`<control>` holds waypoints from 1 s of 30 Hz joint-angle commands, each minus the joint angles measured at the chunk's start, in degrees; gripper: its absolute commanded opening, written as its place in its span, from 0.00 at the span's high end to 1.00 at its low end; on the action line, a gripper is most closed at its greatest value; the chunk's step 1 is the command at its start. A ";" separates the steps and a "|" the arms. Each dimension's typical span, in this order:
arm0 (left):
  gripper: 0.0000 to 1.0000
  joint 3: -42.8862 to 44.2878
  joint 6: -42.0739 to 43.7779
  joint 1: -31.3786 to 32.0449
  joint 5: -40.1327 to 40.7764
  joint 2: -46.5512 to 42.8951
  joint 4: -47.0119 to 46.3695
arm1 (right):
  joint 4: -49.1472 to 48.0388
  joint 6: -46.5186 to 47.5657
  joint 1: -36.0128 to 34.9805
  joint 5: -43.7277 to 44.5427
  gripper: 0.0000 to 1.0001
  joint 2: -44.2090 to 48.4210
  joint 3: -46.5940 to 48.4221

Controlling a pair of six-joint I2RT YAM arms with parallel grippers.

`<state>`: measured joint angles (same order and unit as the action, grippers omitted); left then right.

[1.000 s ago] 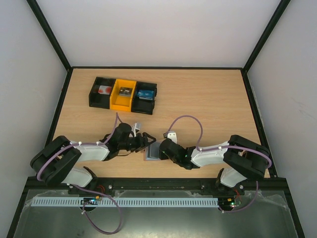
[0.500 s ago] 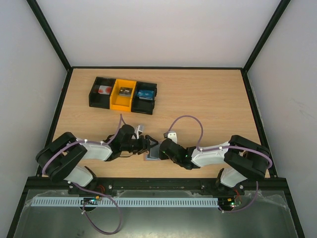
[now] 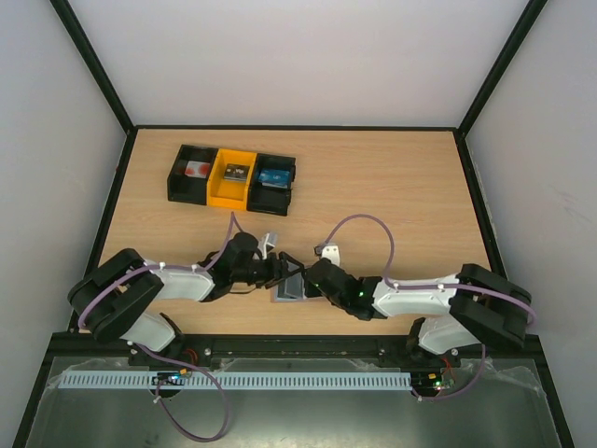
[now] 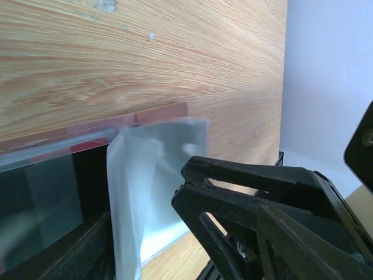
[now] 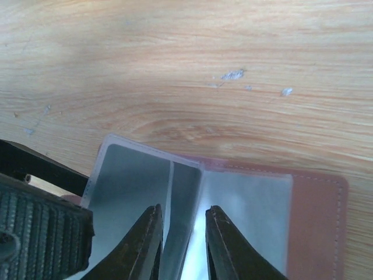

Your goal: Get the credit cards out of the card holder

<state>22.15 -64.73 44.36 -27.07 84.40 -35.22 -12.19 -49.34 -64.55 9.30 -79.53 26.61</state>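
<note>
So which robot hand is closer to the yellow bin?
Left. The left gripper sits on the card holder's side facing the yellow bin; the right gripper is on its other side.

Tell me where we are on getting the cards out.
Done: card holder lies open on the table. In hand: right claw, jaws narrowly parted, straddles a raised pocket panel; left claw sits at its other edge. Remaining: any card still inside; some show outside, in the bins.
</note>
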 commanded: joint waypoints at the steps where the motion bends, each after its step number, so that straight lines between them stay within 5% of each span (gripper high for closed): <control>1: 0.35 2.21 -0.63 1.10 -0.72 0.01 -1.49 | 4.54 -0.86 0.13 4.25 0.78 3.77 -1.36; 17: 0.36 5.63 -2.83 5.65 -0.61 5.31 -5.88 | 12.05 -4.75 0.11 11.34 0.77 22.82 -7.60; 30: 0.45 3.78 1.33 4.47 7.12 2.80 3.39 | 5.48 -4.61 0.13 1.48 0.81 21.03 -7.11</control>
<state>26.70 -65.84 49.45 -23.38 88.66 -35.44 -3.38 -53.19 -64.51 13.82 -56.82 19.73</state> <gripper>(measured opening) 0.561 0.204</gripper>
